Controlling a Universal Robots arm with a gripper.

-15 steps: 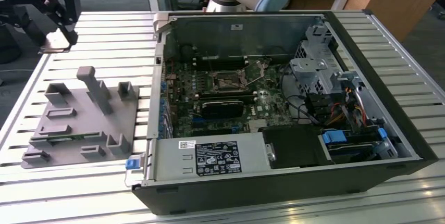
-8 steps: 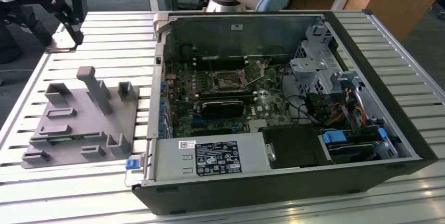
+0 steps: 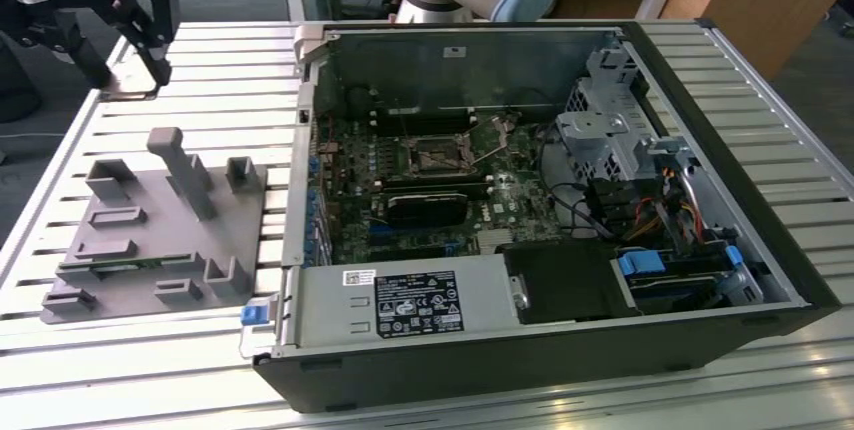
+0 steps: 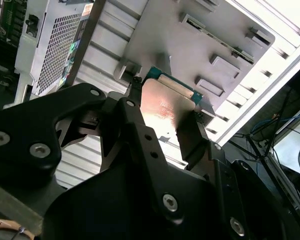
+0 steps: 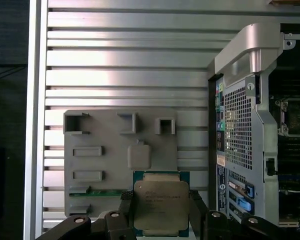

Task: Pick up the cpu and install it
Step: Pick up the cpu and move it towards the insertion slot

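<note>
Far left of the table [image 3: 214, 70]: claw [image 3: 130, 75] hangs above the slats, clamped on the cpu [image 5: 161, 205]. Both wrist views show the chip pinched by two opposite edges, fingers [image 5: 196, 210] on the rim, metal lid facing the cameras. The chip is in the air, clear of the grey tray [image 3: 167, 245], which sits nearer on the table with a memory stick [image 5: 97, 192] in one slot. Right of the tray is the open computer case [image 3: 454, 60], with the socket [image 3: 434, 155] mid-board, well apart from the chip.

Handling, my read:
- Light, thin, rigid plate; it won't flex.
- The lid is smooth metal, so probably slick.
- Edge grip is the right place. It keeps the pads off the underside contacts, which I'd treat as fragile.
- A modest squeeze should hold it.
</note>
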